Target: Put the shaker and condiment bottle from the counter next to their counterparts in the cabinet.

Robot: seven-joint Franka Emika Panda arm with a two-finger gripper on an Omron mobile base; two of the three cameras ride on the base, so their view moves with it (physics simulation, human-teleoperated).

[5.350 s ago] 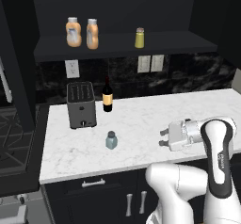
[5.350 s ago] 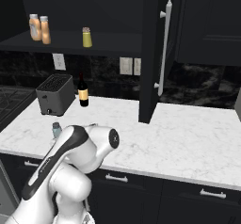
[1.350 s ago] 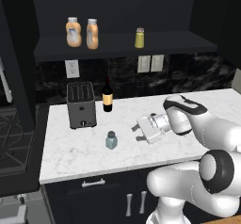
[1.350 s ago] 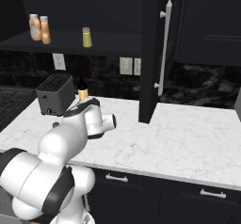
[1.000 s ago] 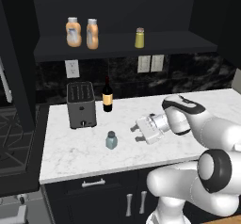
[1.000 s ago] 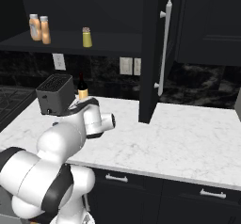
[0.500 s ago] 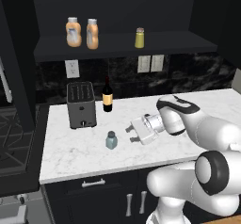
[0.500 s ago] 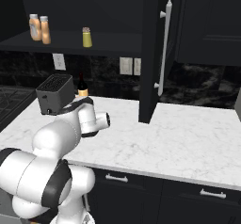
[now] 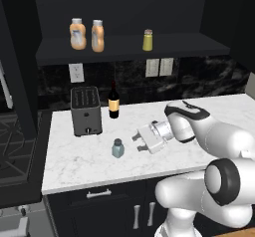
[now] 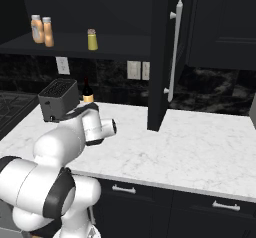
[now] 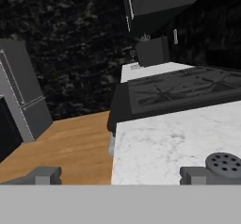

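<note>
The pale blue-grey shaker (image 9: 118,148) stands on the white marble counter (image 9: 89,164), in front of the toaster. My gripper (image 9: 138,143) lies low over the counter just right of it, pointing at it, open and empty. In the hand view the shaker's holed grey cap (image 11: 224,164) sits just outside the right fingertip (image 11: 195,173), not between the jaws. Two near-identical orange condiment bottles (image 9: 76,33) (image 9: 97,35) stand side by side at the left of the dark cabinet shelf (image 9: 179,43). The yellow-green shaker (image 9: 148,40) stands further right on it.
A dark toaster (image 9: 85,110) and a wine bottle (image 9: 114,101) stand at the back of the counter. An open cabinet door (image 10: 162,57) hangs over the counter to the right. A stove (image 11: 183,89) adjoins the counter's left end, beyond the shaker.
The gripper has edged left along the counter toward the shaker and stayed open. The shaker and the shelf items have not moved.
</note>
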